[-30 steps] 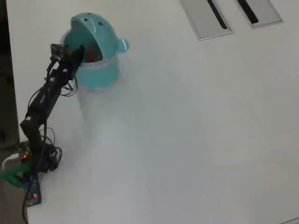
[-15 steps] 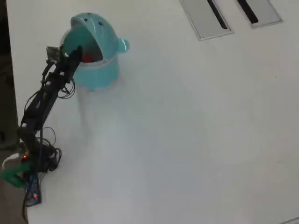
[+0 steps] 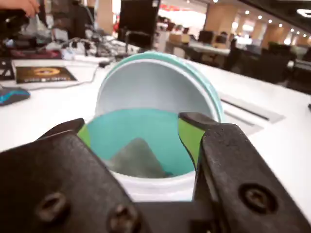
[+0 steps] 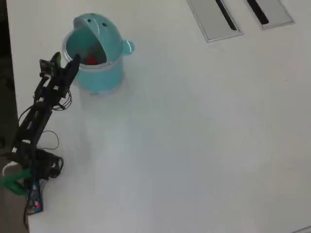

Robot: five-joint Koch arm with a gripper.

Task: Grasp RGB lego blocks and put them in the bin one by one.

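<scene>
The round teal bin [image 4: 104,77] stands at the table's upper left in the overhead view, its domed lid [image 4: 97,24] tipped back. One red lego block [image 4: 91,60] lies inside it; no other block shows. My gripper [image 4: 67,60] hovers just left of the bin's rim, apart from it. In the wrist view the gripper [image 3: 136,128] is open, with green-taped fingertips [image 3: 189,136] framing the bin's mouth and nothing between them. There the bin [image 3: 160,187] shows a clear rim, a teal inside and a grey shape at the bottom.
Two grey recessed panels [image 4: 214,17] with dark slots sit at the table's top right. The arm's base and loose cables [image 4: 34,170] are at the lower left, close to the table's left edge [image 4: 7,97]. White tabletop spreads to the right of the bin.
The gripper has drawn back leftward from over the bin's opening to beside its rim. The red block now lies uncovered inside the bin.
</scene>
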